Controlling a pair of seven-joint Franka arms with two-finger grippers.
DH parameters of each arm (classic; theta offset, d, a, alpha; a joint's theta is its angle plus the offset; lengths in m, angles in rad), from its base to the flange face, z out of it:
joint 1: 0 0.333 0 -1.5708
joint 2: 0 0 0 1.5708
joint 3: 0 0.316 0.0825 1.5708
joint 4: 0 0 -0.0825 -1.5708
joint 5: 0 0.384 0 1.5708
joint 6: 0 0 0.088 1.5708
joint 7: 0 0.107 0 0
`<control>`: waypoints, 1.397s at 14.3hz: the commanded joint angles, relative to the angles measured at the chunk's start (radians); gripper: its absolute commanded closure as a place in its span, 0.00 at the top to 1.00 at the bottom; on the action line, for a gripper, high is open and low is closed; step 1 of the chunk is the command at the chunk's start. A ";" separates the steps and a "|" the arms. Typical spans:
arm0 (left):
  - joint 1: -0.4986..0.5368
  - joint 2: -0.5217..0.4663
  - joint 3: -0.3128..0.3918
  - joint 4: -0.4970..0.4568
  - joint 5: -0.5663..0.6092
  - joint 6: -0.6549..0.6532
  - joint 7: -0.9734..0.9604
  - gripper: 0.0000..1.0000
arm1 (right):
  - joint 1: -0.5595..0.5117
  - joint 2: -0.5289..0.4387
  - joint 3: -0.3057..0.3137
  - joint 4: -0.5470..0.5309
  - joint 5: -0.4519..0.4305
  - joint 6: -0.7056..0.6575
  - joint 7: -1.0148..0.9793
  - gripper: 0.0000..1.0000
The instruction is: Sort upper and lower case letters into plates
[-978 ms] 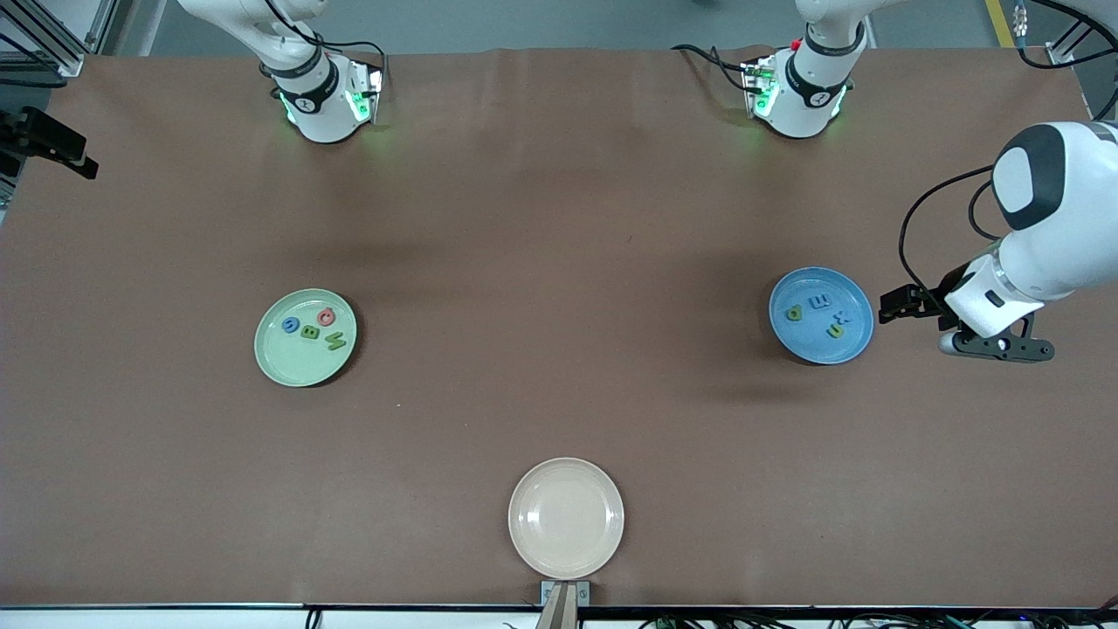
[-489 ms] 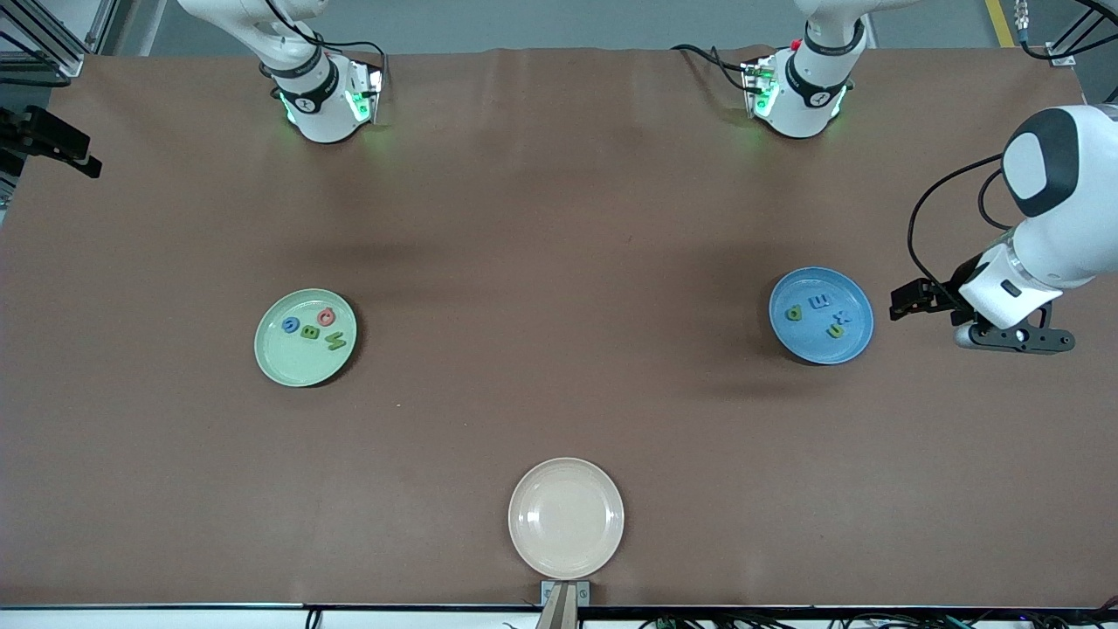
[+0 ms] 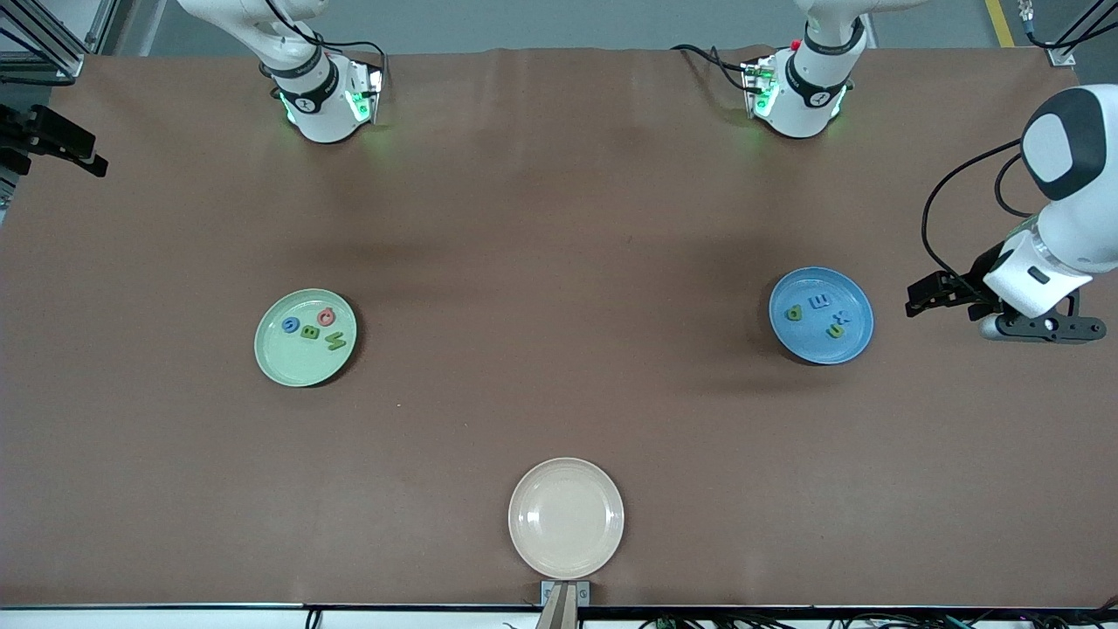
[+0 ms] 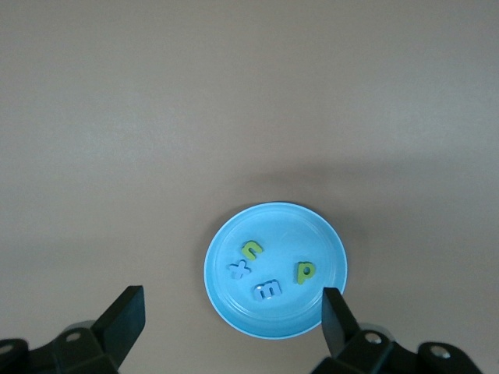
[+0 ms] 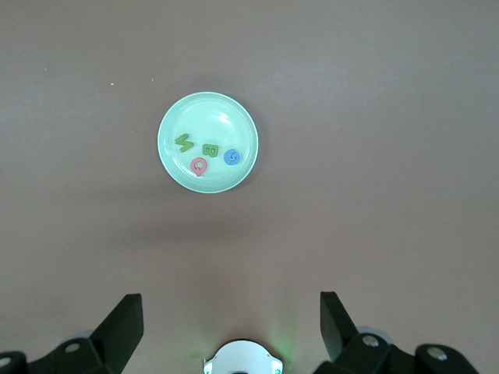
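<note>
The sky blue plate [image 3: 860, 345] holds several small letters: a green p [image 3: 794, 312], a blue m [image 3: 821, 302], a blue x and a green n. It also shows in the left wrist view [image 4: 226, 300]. The pale green plate [image 3: 293, 371] holds several letters, blue, green and red. It also shows in the right wrist view [image 5: 175, 121]. My left gripper [image 3: 1044, 330] is open and empty, over bare table beside the blue plate, toward the left arm's end. My right gripper [image 5: 231, 312] is open and empty, high over the table between the pale green plate and its own arm's base.
An empty cream-beige plate [image 3: 566, 518] lies at the table edge nearest the front camera, midway along it. The two arm bases [image 3: 319, 96] [image 3: 799, 92] stand at the edge farthest from that camera. Brown table cover stretches between the plates.
My left gripper has moved away from the blue plate toward the left arm's end of the table, still open. The plates and letters have not moved.
</note>
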 commanded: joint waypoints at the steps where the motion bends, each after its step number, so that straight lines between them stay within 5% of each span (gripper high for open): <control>1: -0.021 -0.049 0.020 -0.022 -0.032 -0.017 0.009 1.00 | 0.003 -0.022 -0.005 -0.013 0.012 -0.008 0.010 1.00; 7: -0.073 -0.070 0.089 -0.024 -0.032 -0.018 0.015 1.00 | 0.006 -0.022 -0.002 -0.013 0.004 -0.010 0.008 1.00; 14: -0.071 -0.073 0.057 -0.007 -0.029 -0.048 -0.003 1.00 | 0.006 -0.022 -0.003 -0.013 -0.002 -0.008 0.007 1.00; 20: -0.067 -0.089 0.030 0.106 -0.021 -0.133 -0.043 1.00 | 0.008 -0.022 0.004 -0.011 -0.002 -0.007 0.007 1.00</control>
